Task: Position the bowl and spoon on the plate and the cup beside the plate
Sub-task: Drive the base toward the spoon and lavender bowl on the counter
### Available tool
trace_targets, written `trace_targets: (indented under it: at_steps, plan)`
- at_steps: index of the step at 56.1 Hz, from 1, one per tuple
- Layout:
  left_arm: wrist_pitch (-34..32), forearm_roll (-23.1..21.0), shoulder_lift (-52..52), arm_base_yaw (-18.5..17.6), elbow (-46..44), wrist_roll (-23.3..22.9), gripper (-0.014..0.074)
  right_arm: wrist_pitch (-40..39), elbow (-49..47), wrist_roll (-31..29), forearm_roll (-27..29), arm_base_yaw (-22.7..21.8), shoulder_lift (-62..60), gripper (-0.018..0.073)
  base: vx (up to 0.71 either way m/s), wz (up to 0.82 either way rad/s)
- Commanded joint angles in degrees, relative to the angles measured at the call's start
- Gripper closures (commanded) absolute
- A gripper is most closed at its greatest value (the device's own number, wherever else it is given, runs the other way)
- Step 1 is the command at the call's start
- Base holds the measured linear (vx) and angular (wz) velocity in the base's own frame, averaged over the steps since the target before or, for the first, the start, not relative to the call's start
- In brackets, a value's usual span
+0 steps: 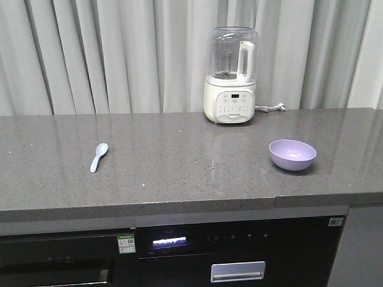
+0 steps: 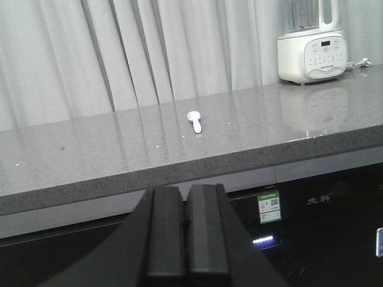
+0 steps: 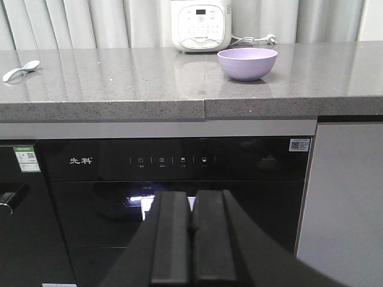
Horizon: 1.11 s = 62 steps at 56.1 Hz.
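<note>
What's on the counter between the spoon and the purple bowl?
Nothing: the front view shows bare countertop between spoon and bowl; the blender stands farther back.

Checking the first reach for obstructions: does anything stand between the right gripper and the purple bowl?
Nothing visible does. From the right gripper, fingers shut together, only bare countertop lies before the bowl. The blender stands behind the bowl and the spoon lies far off to the left, both outside the path.
</note>
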Motion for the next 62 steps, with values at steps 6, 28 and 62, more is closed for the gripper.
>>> trace_targets:
  at_steps: [6,28,62]
  plan:
    - [-5.1,-0.5,-0.9,-0.2,-1.5,-0.4,0.0594,-4.8,0.2,0.0,-0.5,-0.4,-0.3,0.0568,0.0,0.0]
    - [-5.1,-0.5,-0.9,-0.2,-1.5,-0.4,0.0594,-4.8,0.2,0.0,-0.5,-0.4,-0.3,0.0568,0.0,0.0]
    - [-5.0,-0.5,-0.9,-0.2,-1.5,-0.4,0.0594,-4.8,0.2,0.0,-0.5,-0.4,-0.3,0.0568,0.01,-0.05]
